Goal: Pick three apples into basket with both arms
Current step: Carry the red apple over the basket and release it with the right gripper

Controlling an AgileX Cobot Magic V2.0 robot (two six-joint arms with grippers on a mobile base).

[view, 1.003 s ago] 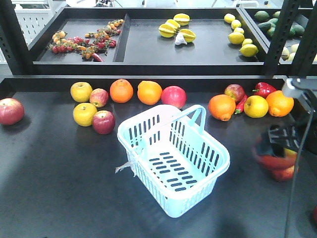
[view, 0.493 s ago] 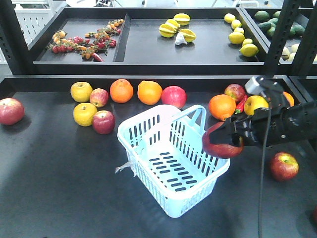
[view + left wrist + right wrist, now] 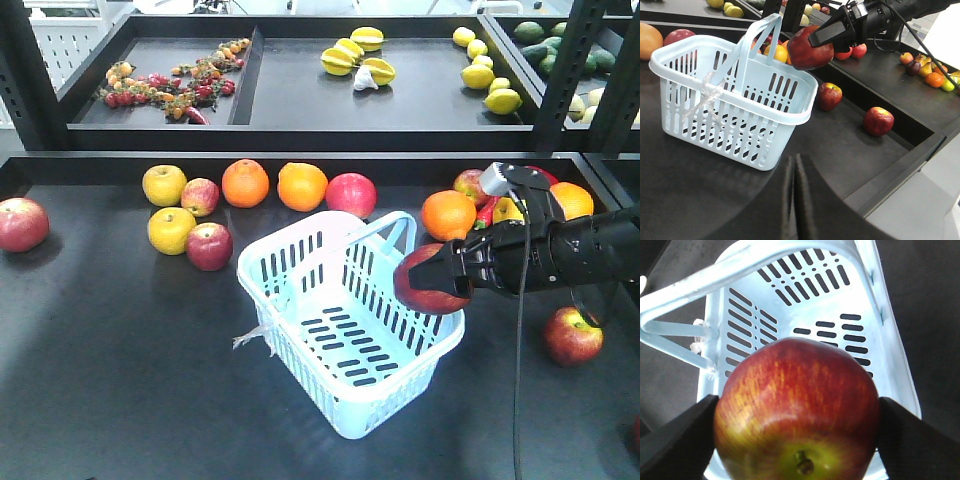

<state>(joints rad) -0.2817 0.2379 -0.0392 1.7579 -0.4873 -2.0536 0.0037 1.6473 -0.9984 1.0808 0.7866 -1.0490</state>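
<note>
Leftward the right arm (image 3: 580,250) has slid since half a second ago, carrying its apple (image 3: 428,288) a little further in over the basket (image 3: 290,262). A second ago that same arm was away at the table's right edge. From where I stand, the right gripper (image 3: 447,270) pinches the dark red apple from both sides, its black fingers (image 3: 675,440) pressed against the skin and the yellow-green dimpled end turned toward the wrist camera. The apple hangs in the air above the basket's right-hand rim, beside the foot of the arched handle (image 3: 380,226). Looking down from the wrist, the slotted floor lies straight under it. The basket sits askew on the dark table (image 3: 120,380), one corner pointing my way.

The left gripper (image 3: 794,200) shows only in its own wrist view, low in the frame. Its two dark fingers are pressed together with just a hairline between them, on the near side of the basket and apart from its wall.

On the table to the right of the basket, below the right arm, rests the right-hand apple (image 3: 573,335). Off the basket's left corner lies the left-hand apple (image 3: 209,246), just beside a yellow apple (image 3: 171,230). Behind the basket, along the back of the table, run two oranges (image 3: 245,183) and more red apples (image 3: 350,194).
</note>
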